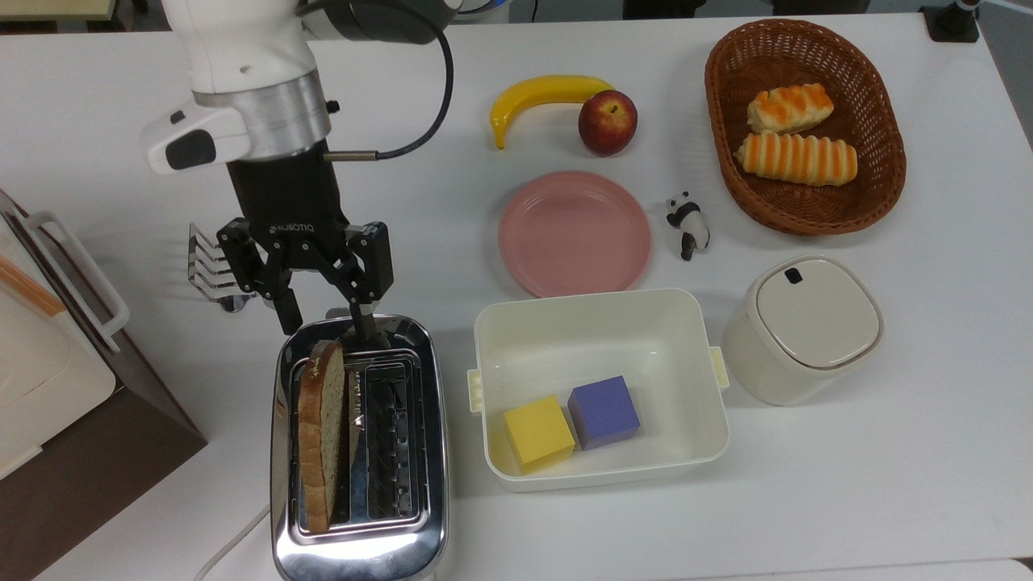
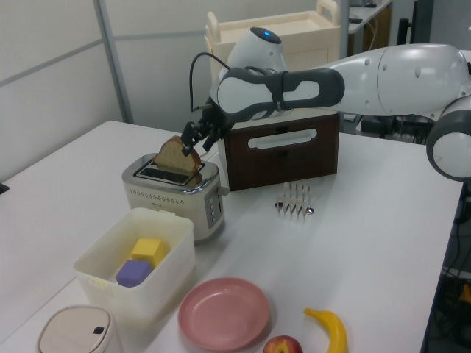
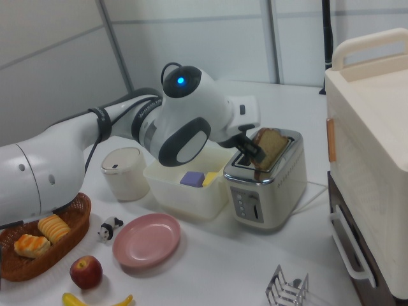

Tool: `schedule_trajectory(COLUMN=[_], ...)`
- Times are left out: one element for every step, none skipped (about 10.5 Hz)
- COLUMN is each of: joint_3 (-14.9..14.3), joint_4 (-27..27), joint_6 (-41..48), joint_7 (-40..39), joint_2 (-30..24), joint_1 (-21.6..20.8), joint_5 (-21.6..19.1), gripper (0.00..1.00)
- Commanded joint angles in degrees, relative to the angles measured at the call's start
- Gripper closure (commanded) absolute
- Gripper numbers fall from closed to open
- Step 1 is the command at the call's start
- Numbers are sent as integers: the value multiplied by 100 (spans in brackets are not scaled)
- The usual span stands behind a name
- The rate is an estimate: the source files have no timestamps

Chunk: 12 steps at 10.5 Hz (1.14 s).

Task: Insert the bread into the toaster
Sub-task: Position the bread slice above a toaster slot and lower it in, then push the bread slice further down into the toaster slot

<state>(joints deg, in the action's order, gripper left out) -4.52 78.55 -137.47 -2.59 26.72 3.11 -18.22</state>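
1. Bread (image 1: 321, 436): lower part sunk in the toaster (image 1: 359, 549) slot, hidden in the top view.
2. Toaster: bottom edge cut off by the top view's lower border; white cord (image 1: 234, 545) also runs out of frame there.
3. Wire rack (image 1: 211, 266): partly covered by the gripper (image 1: 327, 319) in the top view.
4. Brown cabinet (image 1: 97, 452): cut off at the top view's left edge.
5. Right view: the arm hides most of the white tub (image 3: 185, 191).

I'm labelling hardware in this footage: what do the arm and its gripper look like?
The arm has glossy white rounded shells with dark grey joint bands, a blue light on one joint and a silver metal wrist ring. A black cable loops to the wrist. The gripper is black, marked ROBOTIQ, with linkage-style fingers.
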Motion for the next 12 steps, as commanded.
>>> schedule_trajectory(joint_3=[-23, -23, -23, -23, -23, -14, -14, -23, -23, -23, -23, -23], joint_4=[380, 354, 345, 310, 301, 222, 222, 187, 143, 108, 90, 107], joint_6=[-166, -175, -184, -192, -201, -201, -201, -201, -201, -201, -219, -497], joint_7=[-49, -49, -49, -49, -49, -40, -49, -49, -49, -40, -40, -23], joint_2=[-1, 78, 131, 184, 193, 193, 185, 184, 184, 176, 184, 184], joint_1=[-30, -21, -21, -21, -13, -13, -13, -13, -4, -12, -13, -21], joint_5=[-15, -6, -15, -24, -24, -50, -41, -33, -32, -32, -32, -41], gripper=[25, 25, 33, 47, 54, 54, 53, 46, 35, 34, 30, 30])
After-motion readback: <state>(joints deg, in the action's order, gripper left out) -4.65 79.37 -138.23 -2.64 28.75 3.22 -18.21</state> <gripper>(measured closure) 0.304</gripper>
